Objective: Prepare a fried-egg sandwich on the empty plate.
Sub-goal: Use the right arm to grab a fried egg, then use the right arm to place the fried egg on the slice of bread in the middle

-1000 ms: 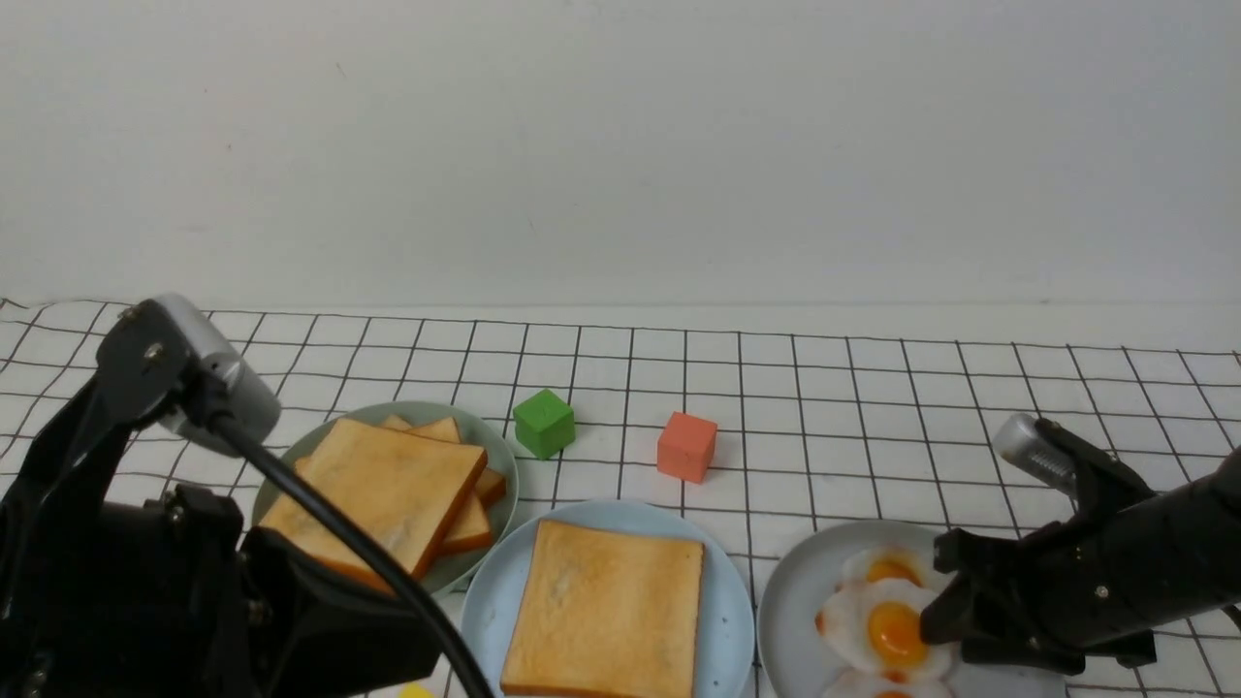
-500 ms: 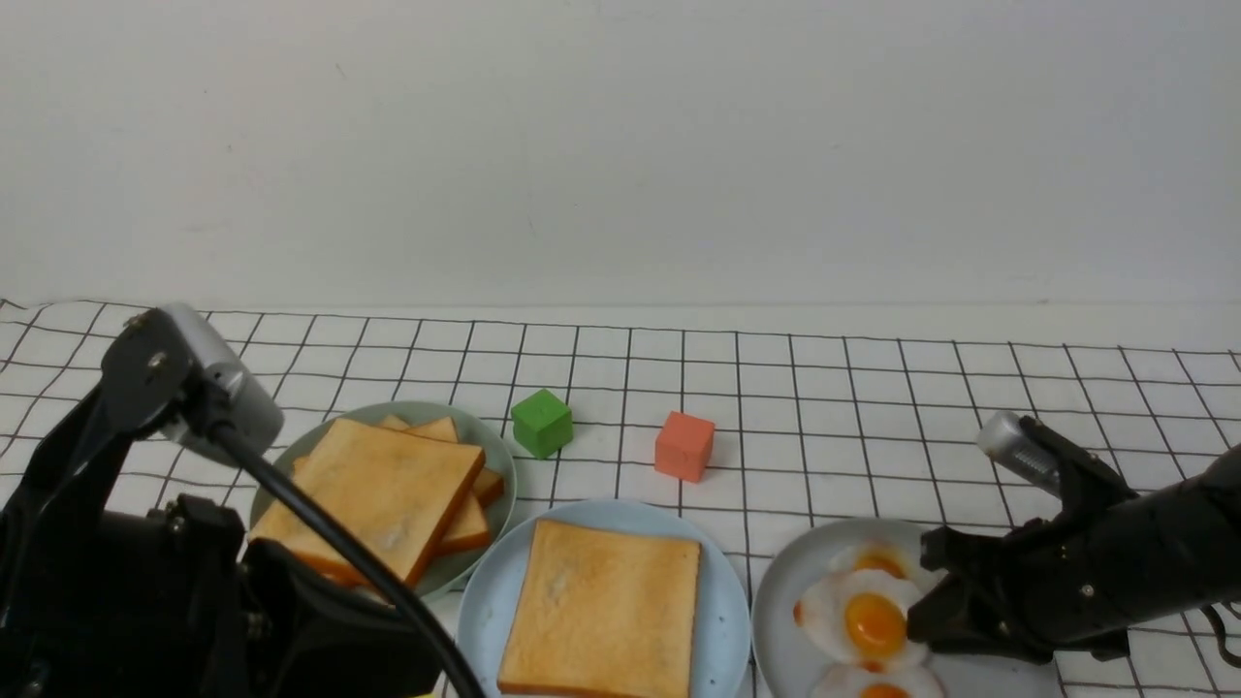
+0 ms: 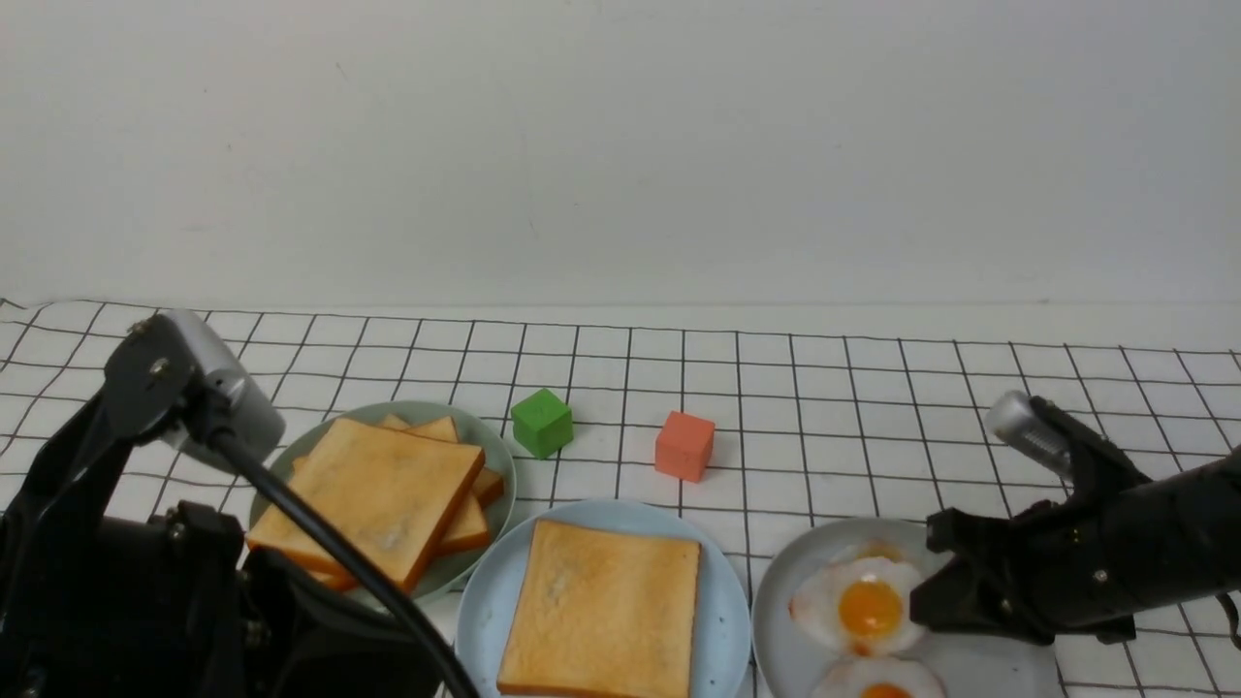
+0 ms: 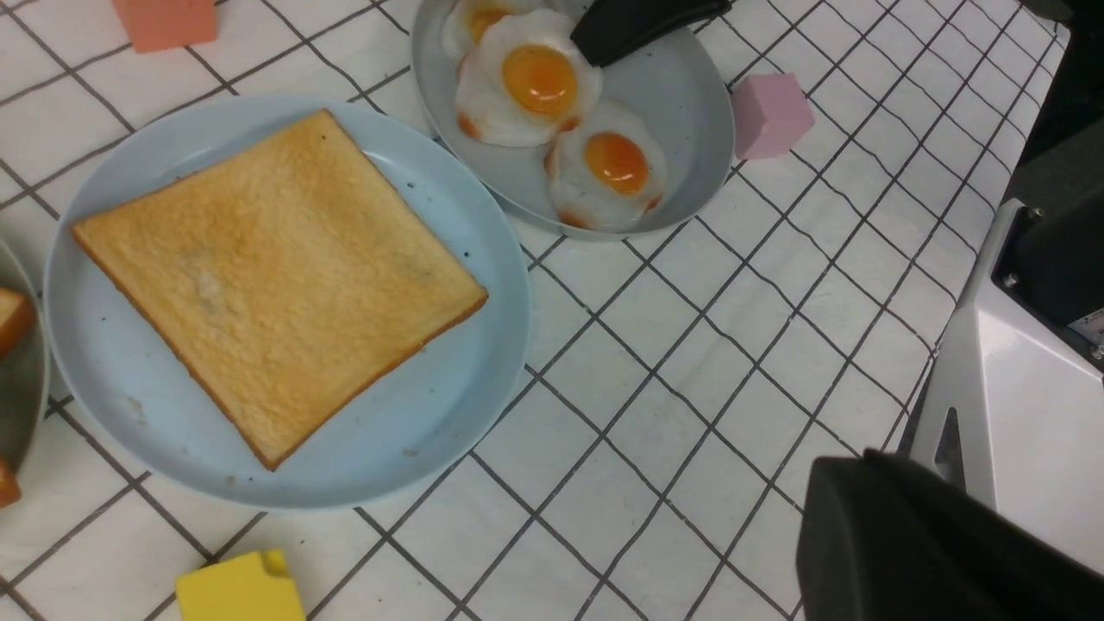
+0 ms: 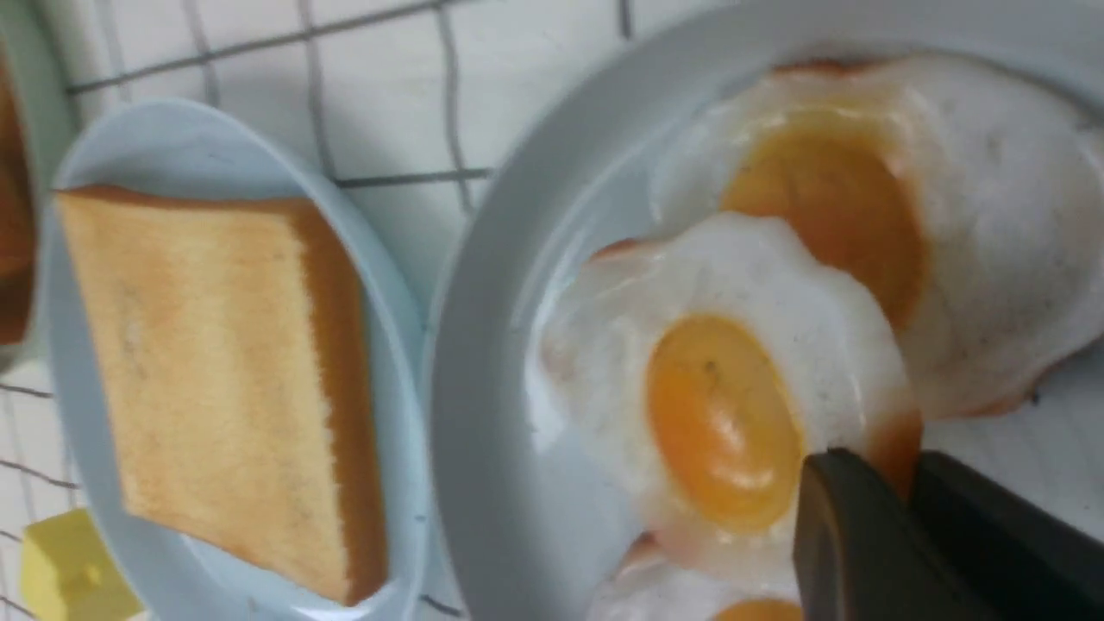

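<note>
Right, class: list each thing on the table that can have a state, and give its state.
light-blue plate, holds one flat toast slice, no egg yet
sage-green plate, holds a loose toast pile
grey plate, holds overlapping eggs
top fried egg, gripped at its edge
right hand, shut on the top fried egg's edge
</note>
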### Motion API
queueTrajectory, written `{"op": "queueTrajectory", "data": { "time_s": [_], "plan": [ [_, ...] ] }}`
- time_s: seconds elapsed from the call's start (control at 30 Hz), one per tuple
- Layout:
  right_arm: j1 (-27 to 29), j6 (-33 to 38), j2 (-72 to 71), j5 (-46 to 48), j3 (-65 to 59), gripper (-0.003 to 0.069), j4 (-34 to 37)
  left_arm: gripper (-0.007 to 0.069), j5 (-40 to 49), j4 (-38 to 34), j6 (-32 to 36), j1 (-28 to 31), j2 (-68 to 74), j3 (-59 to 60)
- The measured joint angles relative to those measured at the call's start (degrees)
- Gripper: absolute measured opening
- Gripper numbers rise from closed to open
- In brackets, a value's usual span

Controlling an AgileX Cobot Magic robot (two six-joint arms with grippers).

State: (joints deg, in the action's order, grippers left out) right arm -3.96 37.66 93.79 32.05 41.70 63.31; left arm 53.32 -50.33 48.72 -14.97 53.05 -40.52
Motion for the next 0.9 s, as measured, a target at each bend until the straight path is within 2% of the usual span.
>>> {"op": "queueTrajectory", "data": {
  "time_s": [0.1,0.2,0.47,0.5,0.53,0.73,0.83,0.87,0.9],
  "plan": [
    [0.0,0.0,-3.7,1.1,0.0,0.0076,1.0,-0.0013,0.2,0.0,0.0,0.0,0.0,0.0],
    [-1.0,1.6,-5.9,2.7,0.0,0.0076,5.2,-0.0013,0.4,0.0,0.0,0.0,0.0,0.0],
    [-13.2,14.6,-2.1,3.8,1.8,0.0076,24.8,-0.0011,0.5,0.0,-0.5,0.0,0.0,0.0],
    [-13.2,14.9,-2.1,3.8,1.9,0.0076,24.8,-0.0011,0.5,0.0,-0.5,0.0,0.0,0.0],
    [-15.8,17.7,1.0,3.1,3.0,0.0076,29.2,-0.0010,0.6,0.0,-1.1,0.0,0.0,0.0],
    [-19.0,22.8,8.4,1.4,5.5,0.0088,34.2,-0.0005,0.7,1.0,-3.1,0.0,0.0,0.0],
    [-19.4,23.7,10.3,1.4,6.1,0.0208,34.4,-0.0003,0.4,2.5,-5.0,0.0,0.0,0.0],
    [-19.4,23.7,10.2,1.4,6.2,0.0218,34.3,-0.0003,0.3,2.6,-5.2,0.0,0.0,0.0],
    [-19.4,23.8,9.9,1.4,6.2,0.0259,33.4,-0.0002,0.1,2.7,-5.4,0.0,0.0,0.0]
  ]
}}
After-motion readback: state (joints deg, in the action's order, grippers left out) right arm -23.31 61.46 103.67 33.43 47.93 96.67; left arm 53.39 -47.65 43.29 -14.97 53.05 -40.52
